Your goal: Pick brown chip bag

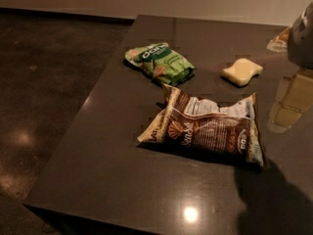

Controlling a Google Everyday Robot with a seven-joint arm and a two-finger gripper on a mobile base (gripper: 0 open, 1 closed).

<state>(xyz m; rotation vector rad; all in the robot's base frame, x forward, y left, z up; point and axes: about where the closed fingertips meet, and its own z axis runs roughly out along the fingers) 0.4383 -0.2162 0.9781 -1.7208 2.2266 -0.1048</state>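
Observation:
The brown chip bag point(208, 130) lies flat in the middle of the dark table point(98, 165). It is crinkled dark-brown foil with cream edges, a shell logo and white lettering. My gripper point(287, 106) hangs at the right edge of the camera view, above the table and just right of the bag's right end. It is apart from the bag and holds nothing that I can see.
A smaller green snack bag point(159, 62) lies behind the brown bag, toward the far left. A pale yellow sponge point(242, 71) lies at the far right. The table's left edge drops to a dark floor point(44, 82). A shadow point(274, 199) covers the near right corner.

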